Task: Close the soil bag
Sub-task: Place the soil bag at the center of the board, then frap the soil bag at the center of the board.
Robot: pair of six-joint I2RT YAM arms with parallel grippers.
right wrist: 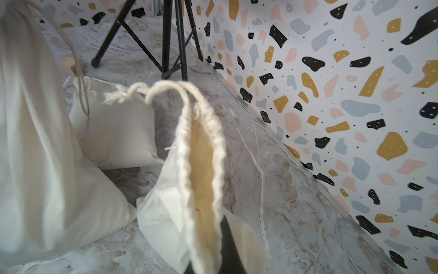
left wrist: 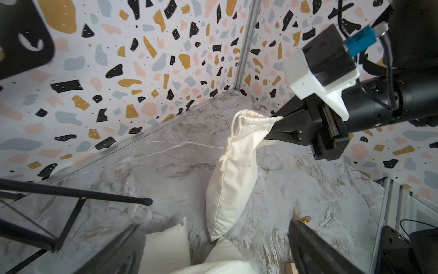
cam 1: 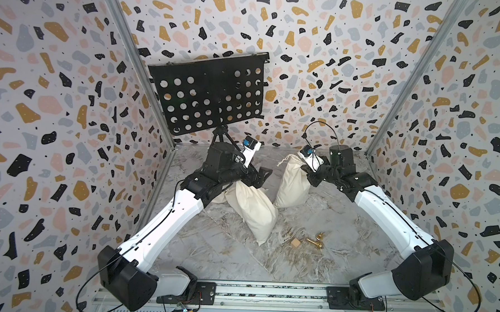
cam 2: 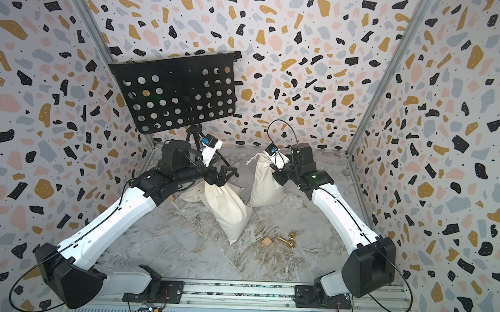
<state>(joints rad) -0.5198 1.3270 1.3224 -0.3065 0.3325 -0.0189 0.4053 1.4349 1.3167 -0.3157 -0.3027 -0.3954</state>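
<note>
1. Our right gripper (left wrist: pixel 272 127) is clenched on the soil bag (cam 1: pixel 292 181) at its rim; the bag hangs below the fingertips.
2. Both fingers sit outside its gaping mouth.
3. Our left gripper (cam 1: pixel 261 179) is spread wide, released, above a second bag (cam 1: pixel 255 209).

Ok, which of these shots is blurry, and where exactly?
Right wrist view: the neighbouring bag is smeared soft, the soil bag slightly soft at its mouth, the terrazzo wall sharp. Left wrist view: soil bag crisp. Both top views: sharp, evenly lit, bowed at the edges.

Terrazzo-patterned walls (cam 1: pixel 335 36), grey marble floor (cam 1: pixel 238 257), black perforated music stand (cam 1: pixel 208 94) at back
</note>
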